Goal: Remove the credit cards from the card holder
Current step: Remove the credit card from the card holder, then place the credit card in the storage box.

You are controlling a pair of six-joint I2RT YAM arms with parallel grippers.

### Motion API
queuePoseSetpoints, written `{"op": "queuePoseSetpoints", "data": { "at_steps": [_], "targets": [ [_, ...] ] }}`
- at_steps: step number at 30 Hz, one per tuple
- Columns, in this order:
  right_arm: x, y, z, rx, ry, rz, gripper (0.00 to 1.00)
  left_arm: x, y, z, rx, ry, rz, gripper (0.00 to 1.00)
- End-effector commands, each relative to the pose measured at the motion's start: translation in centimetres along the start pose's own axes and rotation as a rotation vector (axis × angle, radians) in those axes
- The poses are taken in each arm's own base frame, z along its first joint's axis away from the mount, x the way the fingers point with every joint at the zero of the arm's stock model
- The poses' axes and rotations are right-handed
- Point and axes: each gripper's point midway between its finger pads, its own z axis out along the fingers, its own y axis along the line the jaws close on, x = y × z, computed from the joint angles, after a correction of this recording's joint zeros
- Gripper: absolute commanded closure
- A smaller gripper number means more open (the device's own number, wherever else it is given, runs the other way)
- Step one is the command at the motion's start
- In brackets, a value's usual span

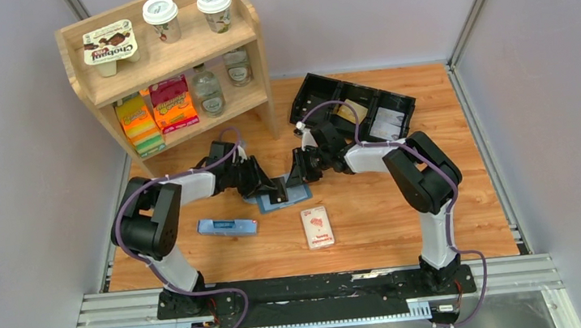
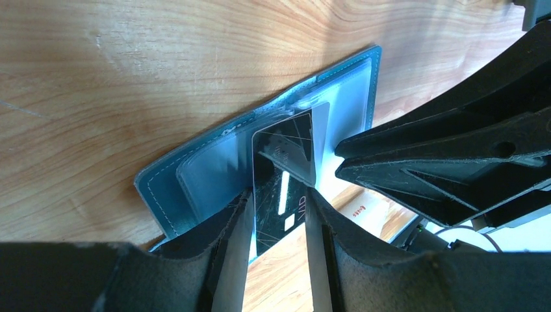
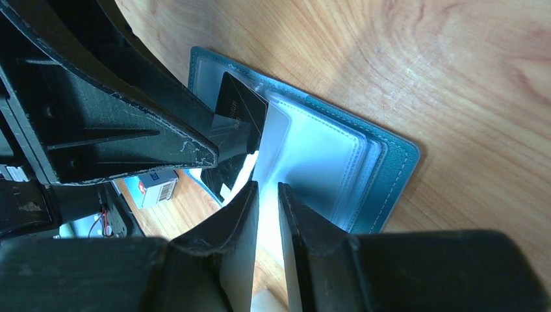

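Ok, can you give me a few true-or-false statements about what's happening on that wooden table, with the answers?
1. The dark grey plastic card sits between the left gripper's fingers. True.
2. The light blue folding card holder is folded shut. False: it lies open, clear sleeves showing.
3. The white pack with a red picture stands on the wooden shelf. False: it lies flat on the table.
4. The right gripper is also at the card holder. True.
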Motion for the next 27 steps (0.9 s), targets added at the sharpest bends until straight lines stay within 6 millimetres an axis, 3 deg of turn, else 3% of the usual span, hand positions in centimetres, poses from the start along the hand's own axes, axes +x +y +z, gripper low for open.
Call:
{"op": "queuePoseSetpoints", "data": {
  "at_steps": [1, 3, 9, 13, 20, 22, 27],
  "targets": [
    [3.2, -3.9, 1.2, 0.131, 0.072, 0.019, 0.75, 0.7, 1.3, 0.6, -0.024, 0.007, -0.022, 0.57],
    [3.3, -4.0, 1.2, 0.131, 0.075, 0.021, 0.75, 0.1, 0.4, 0.4, 0.013, -0.027, -0.007, 0.6],
    [3.4, -4.2, 1.3, 0.137, 0.08, 0.021, 0.75, -0.5, -1.0, -0.7, 0.067, -0.085, 0.021, 0.89],
    [3.4, -4.2, 1.3, 0.138, 0.078, 0.019, 0.75, -0.5, -1.3, -1.4, 0.062, -0.089, 0.045, 1.0],
    [3.1, -4.0, 1.0, 0.137, 0.073, 0.005, 0.74, -0.2, -0.1, -3.2, -0.043, -0.087, 0.139, 1.0],
    [2.7, -3.3, 0.8, 0.12, 0.063, -0.013, 0.74, 0.1, 0.1, -4.0, -0.074, -0.072, 0.166, 1.0],
    [0.2, -0.5, -0.6, 0.062, 0.004, -0.073, 0.69, -0.9, -1.6, -6.6, -0.08, -0.092, 0.315, 1.0]
  ]
}}
